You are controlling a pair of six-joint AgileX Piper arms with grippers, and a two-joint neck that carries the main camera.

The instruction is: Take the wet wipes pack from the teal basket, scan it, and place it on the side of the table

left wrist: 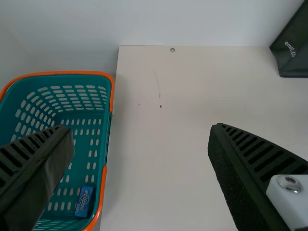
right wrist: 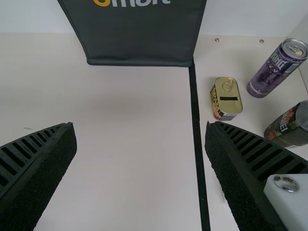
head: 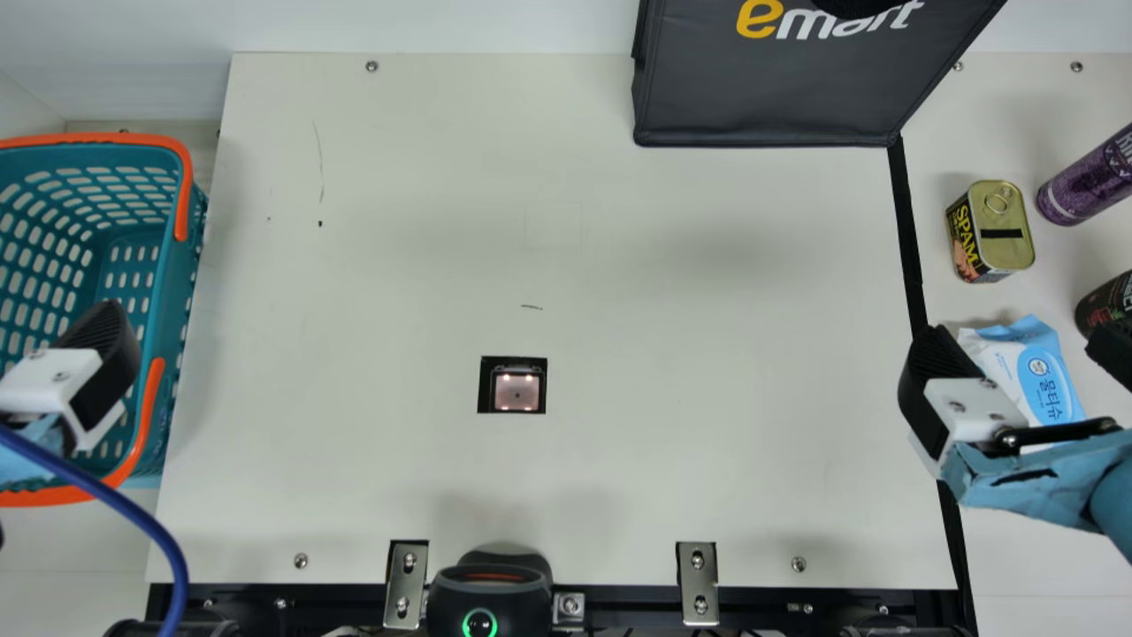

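At the far left of the main view, the teal basket (head: 170, 265), with its orange rim and handles, stands beside the cream tabletop (head: 389, 292). The left gripper (head: 66, 380) is above the basket, its fingers spread wide with nothing between them; a blue cable (head: 119, 509) curves in front. In the left wrist view, a small blue box (left wrist: 84, 201) lies inside the basket.

Around the middle, a square scanner window (head: 516, 392) is set into the tabletop. Nearer the front edge is a black device (head: 486, 602) with a green ring light. Toward the back, farther right, stands a dark grey bag (head: 769, 88).

A black strip (head: 907, 230) runs down the right part. Beyond it, the right gripper (head: 1021, 349) is over the wet wipes pack (head: 1048, 380), hiding part of it; its fingers are open and grip nothing. The pack lies on the right side, near a gold-topped tin (head: 1005, 226), a purple can (head: 1088, 181) and a dark can (head: 1110, 301).
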